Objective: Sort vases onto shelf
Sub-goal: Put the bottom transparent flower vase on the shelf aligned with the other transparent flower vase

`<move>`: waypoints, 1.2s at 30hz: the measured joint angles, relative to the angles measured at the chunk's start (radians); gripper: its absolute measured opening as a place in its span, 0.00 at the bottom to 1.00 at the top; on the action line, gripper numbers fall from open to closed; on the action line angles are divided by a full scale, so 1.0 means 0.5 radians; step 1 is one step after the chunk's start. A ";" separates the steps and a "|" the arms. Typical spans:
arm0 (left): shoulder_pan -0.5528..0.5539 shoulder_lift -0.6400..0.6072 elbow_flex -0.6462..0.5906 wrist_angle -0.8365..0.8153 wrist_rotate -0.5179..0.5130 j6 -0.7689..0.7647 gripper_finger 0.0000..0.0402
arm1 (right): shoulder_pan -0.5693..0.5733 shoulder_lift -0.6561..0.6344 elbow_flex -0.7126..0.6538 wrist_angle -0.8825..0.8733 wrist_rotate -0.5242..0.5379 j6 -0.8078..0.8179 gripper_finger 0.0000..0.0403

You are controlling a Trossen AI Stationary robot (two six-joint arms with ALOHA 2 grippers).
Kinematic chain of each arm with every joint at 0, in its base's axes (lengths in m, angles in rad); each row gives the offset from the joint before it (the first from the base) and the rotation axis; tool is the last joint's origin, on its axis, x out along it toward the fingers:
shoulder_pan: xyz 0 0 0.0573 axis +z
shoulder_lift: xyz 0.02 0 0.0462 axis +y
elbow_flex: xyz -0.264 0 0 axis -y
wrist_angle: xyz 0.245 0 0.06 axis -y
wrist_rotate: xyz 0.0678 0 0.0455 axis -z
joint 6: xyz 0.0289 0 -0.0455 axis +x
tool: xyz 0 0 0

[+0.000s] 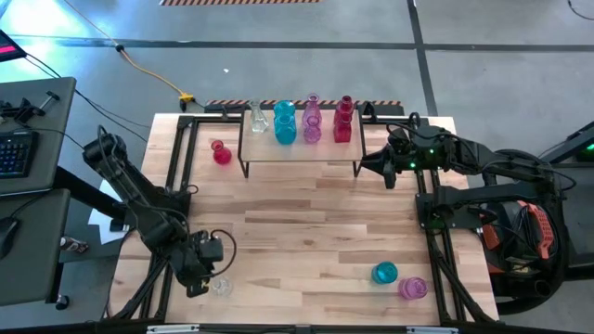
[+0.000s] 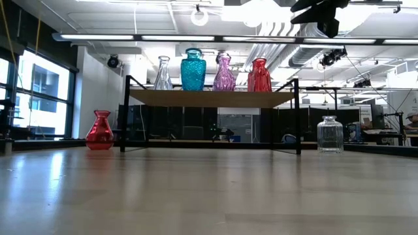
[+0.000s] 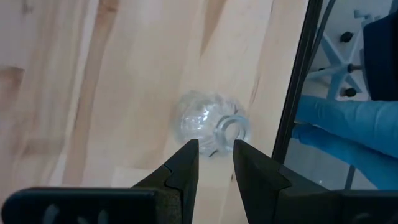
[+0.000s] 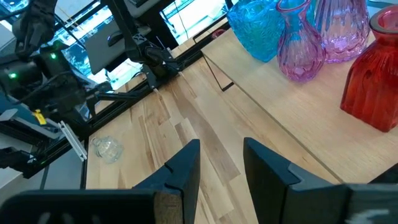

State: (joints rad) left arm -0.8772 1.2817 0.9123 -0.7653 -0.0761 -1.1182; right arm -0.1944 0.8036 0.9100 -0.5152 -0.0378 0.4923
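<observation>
On the shelf stand a clear vase, a teal vase, two pink ones and a red one. They also show in the low view on the shelf. My left gripper is open at the table's near left. Its fingers stand just short of a small clear vase on the tabletop, apart from it. My right gripper is open and empty, hovering off the shelf's right end.
A red vase stands on the table left of the shelf. A teal vase and a pink vase sit near the near right corner. The low view shows a clear jar right of the shelf. The black table frame runs close to the clear vase.
</observation>
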 joint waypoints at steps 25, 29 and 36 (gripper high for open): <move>-0.055 0.293 0.002 0.169 0.024 -0.046 0.23 | -0.001 0.000 0.000 -0.010 -0.008 -0.001 0.26; -0.056 0.337 0.002 0.170 0.024 -0.053 0.23 | 0.000 0.001 0.000 -0.010 -0.010 0.007 0.26; -0.056 0.380 0.009 0.208 0.024 -0.062 0.20 | 0.000 0.000 0.000 -0.009 -0.010 0.005 0.26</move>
State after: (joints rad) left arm -0.9054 1.4715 0.9169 -0.6615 -0.0639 -1.1492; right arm -0.1944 0.8036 0.9100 -0.5198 -0.0425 0.4946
